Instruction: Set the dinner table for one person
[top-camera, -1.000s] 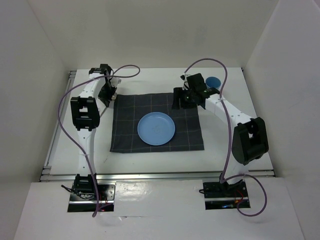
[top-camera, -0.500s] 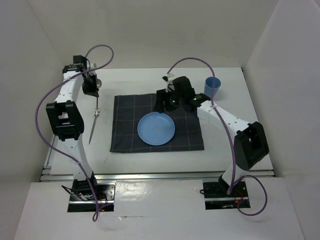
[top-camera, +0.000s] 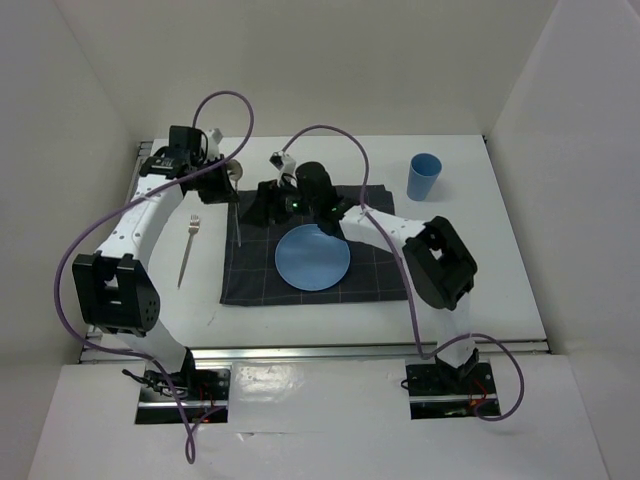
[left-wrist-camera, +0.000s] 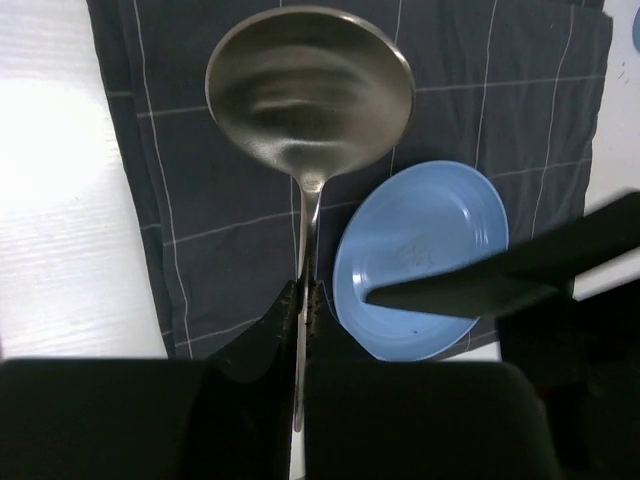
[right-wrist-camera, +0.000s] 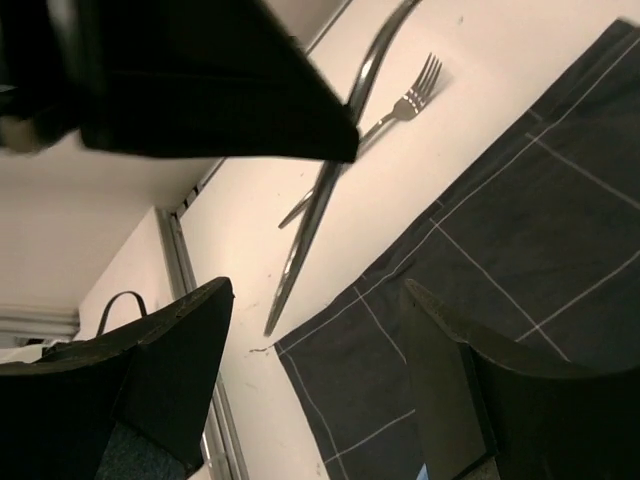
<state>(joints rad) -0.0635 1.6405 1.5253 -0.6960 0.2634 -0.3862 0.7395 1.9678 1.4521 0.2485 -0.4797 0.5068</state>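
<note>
The dinner table (top-camera: 490, 290) is the white top that fills the space in front of the 2 arm bases, with a metal rail along its near edge. On its middle lies a dark grey checked cloth (top-camera: 385, 280), and 1 round blue plate (top-camera: 312, 257) sits on the cloth toward its near half. Left of the cloth, on the bare white surface, lies 1 fork (top-camera: 187, 252) with its tines pointing to the far side. Above the cloth's far left corner the left gripper (left-wrist-camera: 303, 300) is clamped tight on the thin handle of a metal spoon (left-wrist-camera: 310, 90). The bowl of the spoon points away from the wrist, and the handle end sticks out behind the fingers. Just right of it, over the far part of the cloth, the right gripper (right-wrist-camera: 312, 300) has its 2 fingers spread wide with nothing between them. Its wrist view looks past them to the cloth edge, the fork and the spoon handle. Farthest back, well to the right of the cloth, 1 blue cup (top-camera: 424, 177) stands upright on the table.
</note>
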